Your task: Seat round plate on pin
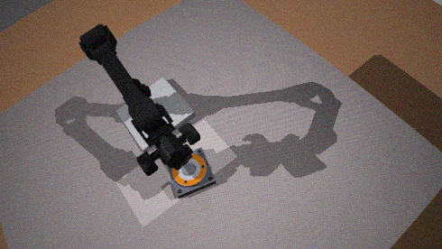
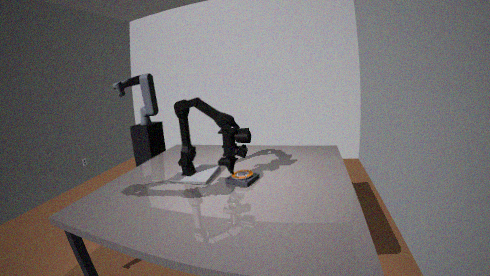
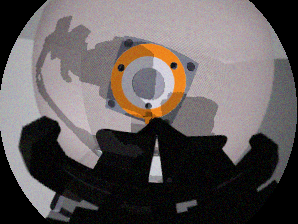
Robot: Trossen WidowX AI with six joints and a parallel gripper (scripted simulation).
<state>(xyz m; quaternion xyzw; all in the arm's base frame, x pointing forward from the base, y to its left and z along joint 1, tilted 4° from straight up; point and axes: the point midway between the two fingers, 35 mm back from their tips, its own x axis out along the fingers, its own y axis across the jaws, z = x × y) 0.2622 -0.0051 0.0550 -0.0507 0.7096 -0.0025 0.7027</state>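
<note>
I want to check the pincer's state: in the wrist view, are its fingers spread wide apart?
No, the pincer is shut, its fingers meeting at the orange plate's near edge.

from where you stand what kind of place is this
Probably a robot test bench in a bare room: one black arm on a grey table, a small base carrying an orange-ringed plate, a plain white backdrop, and a second device on a black stand.
</note>
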